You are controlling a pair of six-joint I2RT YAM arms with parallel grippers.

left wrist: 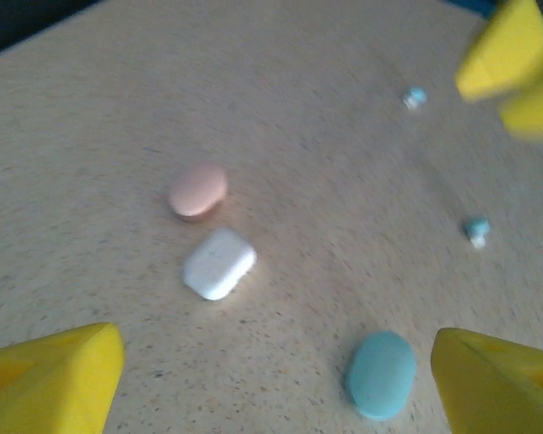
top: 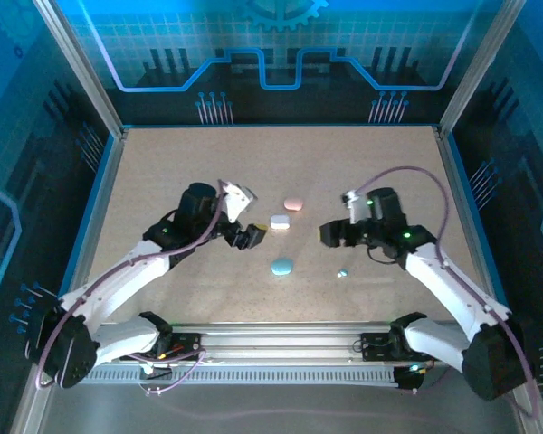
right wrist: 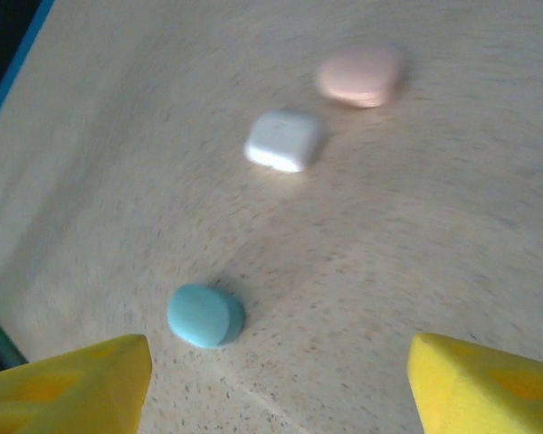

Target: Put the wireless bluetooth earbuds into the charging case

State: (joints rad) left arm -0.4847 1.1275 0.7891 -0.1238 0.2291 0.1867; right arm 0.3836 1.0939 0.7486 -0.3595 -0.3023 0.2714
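Near the right arm, on the speckled tan worktop (top: 163, 181): a tiny light-blue plastic earbud (top: 343, 272) lay by itself, apart from all 3 cases.
Earbud from the fingers: it lay toward the near edge from the right fingers (right wrist: 489, 384) and a little to their right in the top view. The left fingers (left wrist: 50, 380) stood well apart from it, across the middle of the worktop.
Nearer arm: the right, as far as the top view let me judge.
Long axis: the earbud was too small to tell.
Second earbud: another pale-blue speck (left wrist: 415, 97) showed in the left wrist view, farther off than the first.
Right fingers: spread wide, with nothing between them.
Left fingers: also spread wide and holding nothing.
Cases: a light-blue oval plastic case (top: 281, 267) sat between the 2 arms, nearest their bases. A white rounded-square plastic case (top: 281, 221) sat beyond it, with a pink oval plastic case (top: 293, 204) just beside the white one on the far side. All 3 looked shut, so a lid would likely need opening first.
Surface: flat and matte. A thing this small could skid away from closing fingers.
Room: bare board lay all around the first earbud, and the light-blue case was the closest neighbour, near on its left.
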